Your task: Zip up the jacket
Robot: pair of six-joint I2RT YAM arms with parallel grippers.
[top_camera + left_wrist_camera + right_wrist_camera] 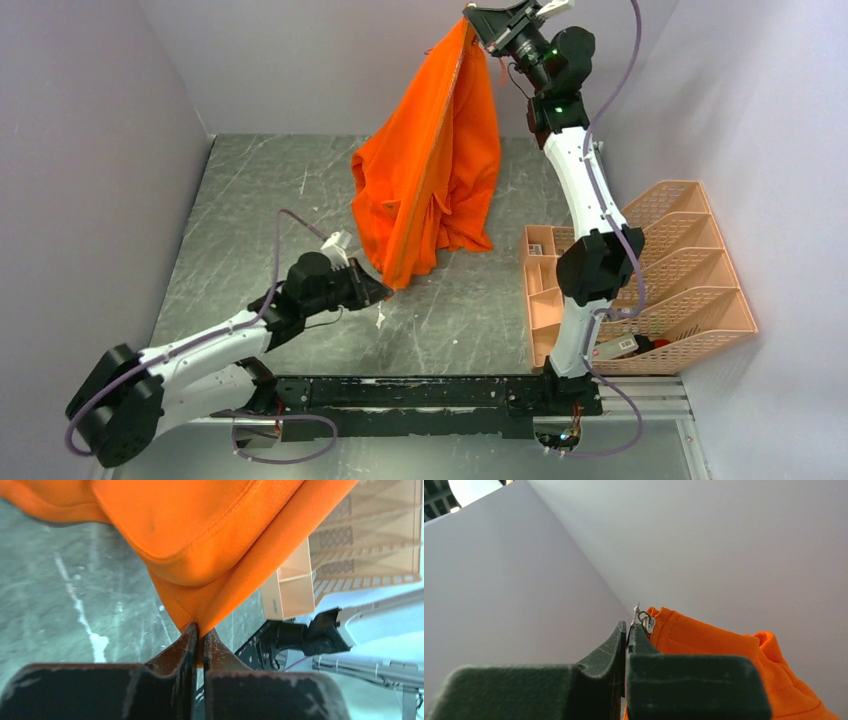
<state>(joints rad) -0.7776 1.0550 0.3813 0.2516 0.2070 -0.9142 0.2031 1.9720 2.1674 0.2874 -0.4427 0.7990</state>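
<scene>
The orange jacket (430,180) hangs stretched between my two grippers above the table. Its light front zipper line runs from the top down to the lower corner. My right gripper (478,22) is high at the back, shut on the metal zipper pull (643,619) at the jacket's top edge (704,645). My left gripper (380,290) is low near the table, shut on the jacket's bottom hem corner (200,615). The fabric (200,535) fills the upper left wrist view.
A peach basket rack (660,270) stands at the table's right side, with small items in its near compartments; it also shows in the left wrist view (360,540). The grey marbled table (250,210) lies below. Grey walls surround the cell.
</scene>
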